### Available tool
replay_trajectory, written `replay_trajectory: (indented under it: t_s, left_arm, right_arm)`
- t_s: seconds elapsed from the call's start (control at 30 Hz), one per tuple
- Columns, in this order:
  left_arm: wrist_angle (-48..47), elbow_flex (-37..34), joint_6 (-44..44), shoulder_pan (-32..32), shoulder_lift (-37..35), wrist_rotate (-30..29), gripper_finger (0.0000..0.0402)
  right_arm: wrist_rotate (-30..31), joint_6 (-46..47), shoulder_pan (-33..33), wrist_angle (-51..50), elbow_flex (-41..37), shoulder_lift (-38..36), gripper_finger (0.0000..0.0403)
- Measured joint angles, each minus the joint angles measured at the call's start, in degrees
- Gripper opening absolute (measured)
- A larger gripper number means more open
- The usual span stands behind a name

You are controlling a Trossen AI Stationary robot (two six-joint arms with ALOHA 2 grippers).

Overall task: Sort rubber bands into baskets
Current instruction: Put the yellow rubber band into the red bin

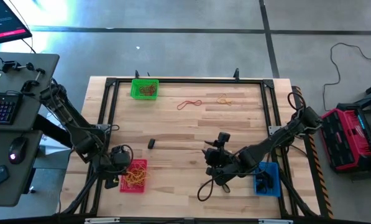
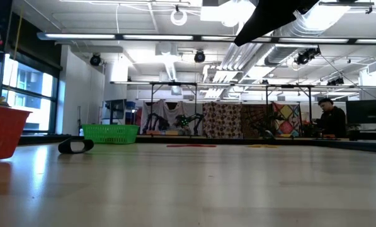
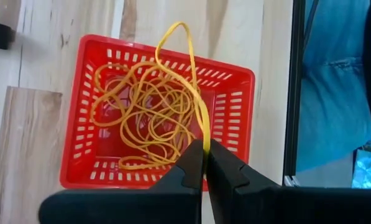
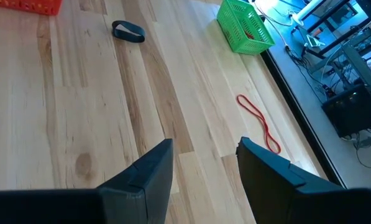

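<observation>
1. Yellow rubber band [image 3: 194,93] is pinched in the closed fingers of the left gripper [image 3: 205,163], dangling over the red basket [image 3: 235,106] of yellow bands.
2. Right gripper [image 4: 204,165] hovers mid-bench with fingers apart, holding nothing.
3. Red band [image 4: 258,123] and black band [image 4: 128,31] lie loose on the bench [image 4: 79,112]; the green basket [image 4: 244,28] sits at the far edge.

A robotics lab in an open industrial hall. Exposed ceiling ducts [image 2: 288,25] run overhead; a keyboard [image 1: 0,107] and monitor [image 1: 8,22] sit upper left.
</observation>
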Motion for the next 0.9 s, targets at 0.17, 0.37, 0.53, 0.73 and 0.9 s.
replay_trajectory:
  t_s: [0.17,0.37,0.53,0.73,0.9]
  left_arm:
    - [-3.2,0.0,-1.4,0.0,0.0,0.6,0.0]
    - [-6.2,0.0,-4.4,-1.1,-1.4,-0.1,0.0]
    - [-6.9,0.0,-4.5,-1.1,-2.2,-0.8,0.0]
    - [-7.3,0.0,-4.5,-1.1,-5.2,-2.5,0.0]
    - [-6.8,0.0,-4.3,-1.0,-7.2,-5.4,0.0]
  right_arm:
    - [-0.8,0.0,0.0,0.0,0.0,0.0,0.0167]
    - [-0.8,0.0,0.0,0.0,0.0,0.0,0.0167]
    - [-0.9,0.0,0.0,0.0,0.0,0.0,0.0167]
    - [-0.8,0.0,0.0,0.0,0.0,0.0,0.0167]
    - [-0.9,0.1,0.0,-0.1,0.0,0.0,0.0167]
